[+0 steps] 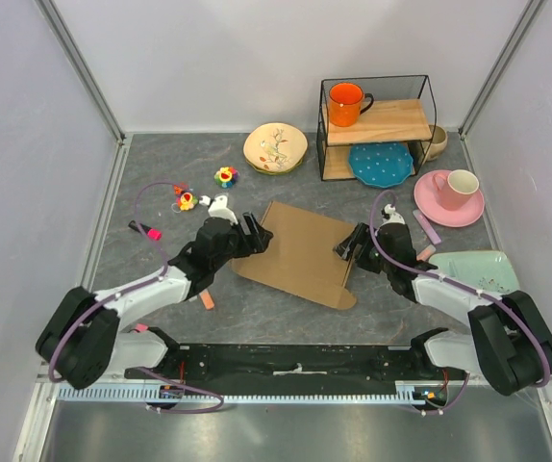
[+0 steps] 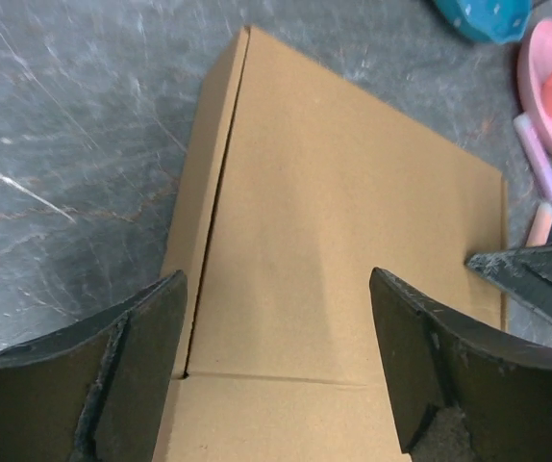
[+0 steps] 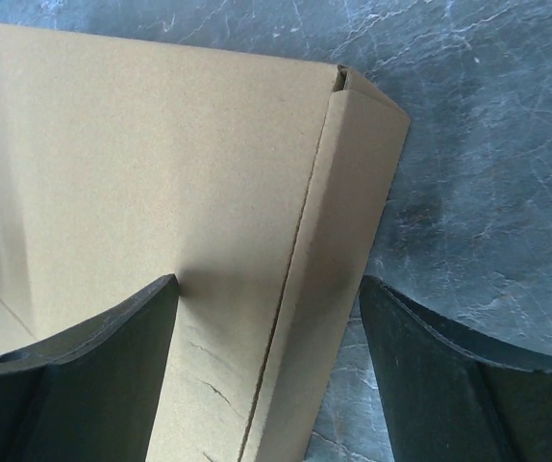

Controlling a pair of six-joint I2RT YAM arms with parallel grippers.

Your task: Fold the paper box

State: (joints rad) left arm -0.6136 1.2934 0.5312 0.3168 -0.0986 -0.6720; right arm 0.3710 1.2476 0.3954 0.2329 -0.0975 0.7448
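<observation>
From above, the box [image 1: 300,252] lies midway on the worktop [image 1: 286,327] between my wide left pincer [image 1: 253,234] and wide right pincer [image 1: 350,245]; the left wrist shows one flap [image 2: 204,192] under spread jaws, the right wrist another, so a lopsided pinch might skid it.

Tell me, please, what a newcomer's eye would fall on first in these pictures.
The brown paper box lying in the middle of the grey table, with an open tool at each side: the left tool and the right tool. Next, the bright orange mug on the wire shelf at the back right.
</observation>
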